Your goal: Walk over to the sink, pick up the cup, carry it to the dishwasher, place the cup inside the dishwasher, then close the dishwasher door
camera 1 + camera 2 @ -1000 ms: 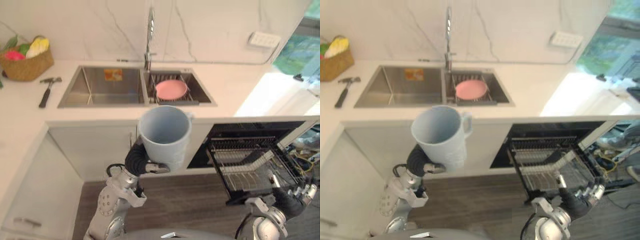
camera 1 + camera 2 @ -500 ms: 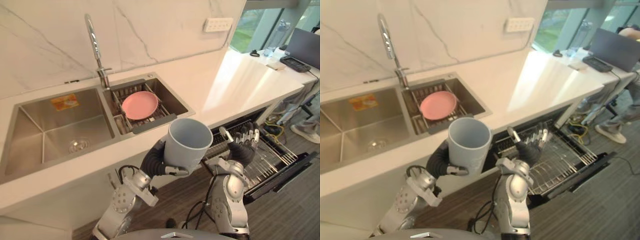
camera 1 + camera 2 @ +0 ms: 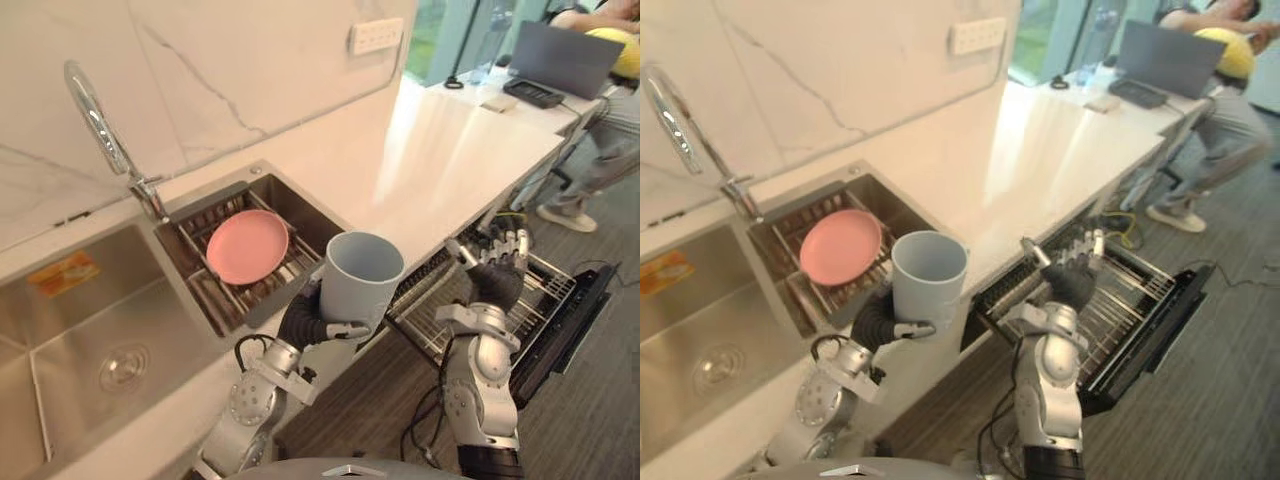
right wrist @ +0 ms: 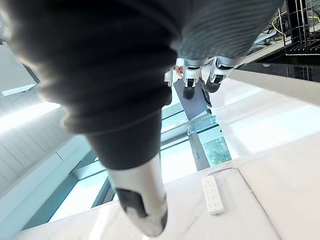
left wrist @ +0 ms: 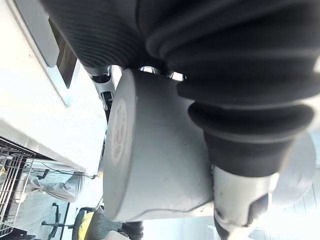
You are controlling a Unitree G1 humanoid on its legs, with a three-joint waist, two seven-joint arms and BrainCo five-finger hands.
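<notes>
A white surface point(image 3: 450, 170) holds the sink point(image 3: 70, 330), the dishwasher point(image 3: 548, 300) open below it. The left hand point(image 3: 300, 322) grips the upright cup point(image 3: 360, 285) before the surface's edge; the right hand point(image 3: 497, 280), fingers straight, holds nothing.

Left: sink point(image 3: 90, 320), faucet point(image 3: 95, 115) behind it, plate point(image 3: 247, 246) on drying rack point(image 3: 215, 295) in its right basin. Near of plate: cup point(image 3: 358, 285) in left hand point(image 3: 300, 322). Right, below counter point(image 3: 450, 170): dishwasher rack point(image 3: 545, 300), right hand point(image 3: 497, 272) before it.

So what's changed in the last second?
The robot's view has swung from the sink toward the open dishwasher. The right robot hand rose, fingers open, before it. The left robot hand still grips the cup; the pink plate stays in the sink.
</notes>
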